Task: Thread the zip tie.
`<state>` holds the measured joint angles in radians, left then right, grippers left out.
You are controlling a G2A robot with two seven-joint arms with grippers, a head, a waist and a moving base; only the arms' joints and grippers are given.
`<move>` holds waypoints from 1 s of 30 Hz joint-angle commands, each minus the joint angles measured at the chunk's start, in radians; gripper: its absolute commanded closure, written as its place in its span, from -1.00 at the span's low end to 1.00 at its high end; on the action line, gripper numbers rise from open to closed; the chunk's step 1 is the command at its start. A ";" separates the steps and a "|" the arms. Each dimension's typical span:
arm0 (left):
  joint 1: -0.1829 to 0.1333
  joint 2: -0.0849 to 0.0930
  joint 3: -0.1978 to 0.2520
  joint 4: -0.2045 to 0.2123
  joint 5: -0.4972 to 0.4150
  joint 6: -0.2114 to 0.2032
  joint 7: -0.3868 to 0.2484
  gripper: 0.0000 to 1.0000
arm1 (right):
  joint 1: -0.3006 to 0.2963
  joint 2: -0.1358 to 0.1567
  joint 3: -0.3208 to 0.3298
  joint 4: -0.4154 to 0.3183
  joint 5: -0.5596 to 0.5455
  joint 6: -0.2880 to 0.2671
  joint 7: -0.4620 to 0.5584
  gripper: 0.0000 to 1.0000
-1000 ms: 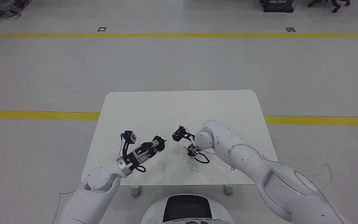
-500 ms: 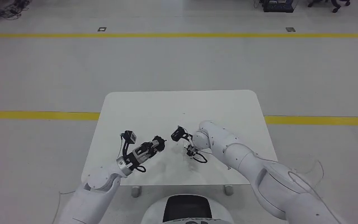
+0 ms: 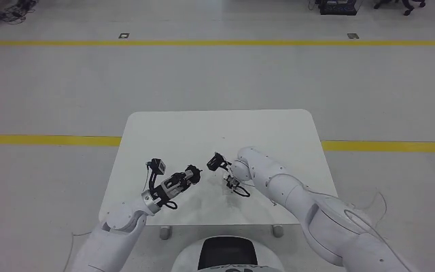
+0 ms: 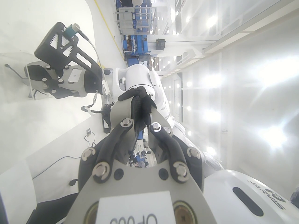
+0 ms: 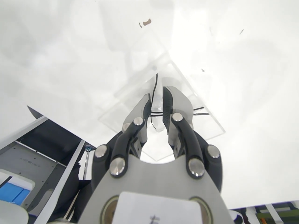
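Right gripper (image 3: 232, 182) just below frame centre in the top view, fingers narrowly parted around the thin black zip tie (image 5: 155, 80) (not pinching it), over a clear plate (image 5: 205, 122), left gripper (image 3: 194, 173) to its left, clamped on a black piece (image 4: 143, 94).

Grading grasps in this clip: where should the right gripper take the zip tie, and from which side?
Probably the straight thin tail of the zip tie, over the clear plate. Come down from above, as the right gripper hangs now, one finger each side. The strand runs lengthwise through the gap between them, so closing should pinch it across.
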<state>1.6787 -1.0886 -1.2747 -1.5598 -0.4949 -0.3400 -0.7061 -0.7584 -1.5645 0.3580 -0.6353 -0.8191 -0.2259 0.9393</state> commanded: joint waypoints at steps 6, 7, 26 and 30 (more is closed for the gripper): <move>0.000 0.000 0.000 0.000 0.000 0.000 0.000 1.00 | 0.001 -0.012 0.004 0.010 -0.018 0.004 -0.002 0.76; 0.000 0.000 0.000 0.000 0.000 0.000 0.000 1.00 | 0.001 -0.013 0.005 0.010 -0.020 0.000 -0.001 0.78; 0.000 0.000 0.000 0.000 0.000 0.000 0.000 1.00 | 0.011 0.005 0.090 0.016 0.018 -0.075 -0.049 1.00; 0.000 0.000 0.000 0.000 0.000 0.000 0.000 1.00 | 0.002 0.042 0.148 -0.023 0.043 -0.109 -0.080 1.00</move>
<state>1.6787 -1.0886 -1.2747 -1.5598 -0.4949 -0.3400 -0.7061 -0.7517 -1.5348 0.4859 -0.6443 -0.7837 -0.3250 0.8692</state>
